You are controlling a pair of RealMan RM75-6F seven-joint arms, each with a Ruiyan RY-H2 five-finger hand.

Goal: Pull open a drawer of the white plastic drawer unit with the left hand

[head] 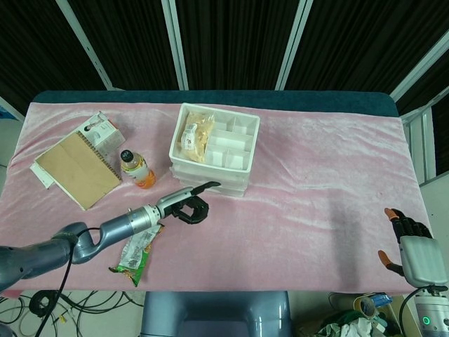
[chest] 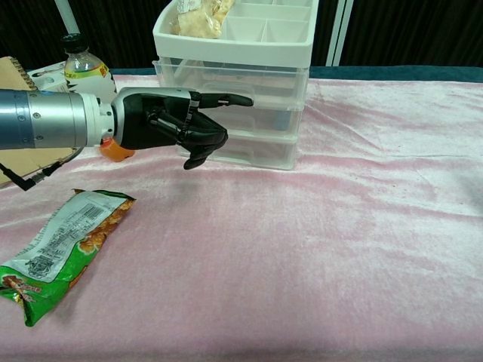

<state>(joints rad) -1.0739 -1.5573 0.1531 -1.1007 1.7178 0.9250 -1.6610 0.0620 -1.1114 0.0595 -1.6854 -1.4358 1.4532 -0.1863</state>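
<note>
Head overhead; chest low, seemingly nearer.

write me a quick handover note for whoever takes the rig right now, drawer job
Left hand: at the front of the white drawer unit, one finger pointing at a drawer front, the others curled, holding nothing; contact unclear.
Right hand: idle at the table's near right edge, fingers apart.
The top drawer looks slightly open; the top tray holds a snack bag.
Done: the reach. Left: hook a drawer front and pull.

A robotics lab or test rig: a pink-clothed table (head: 316, 168) stands before black curtains (head: 231, 42) on white frame bars, with loose cables (head: 84, 302) on the floor.
</note>
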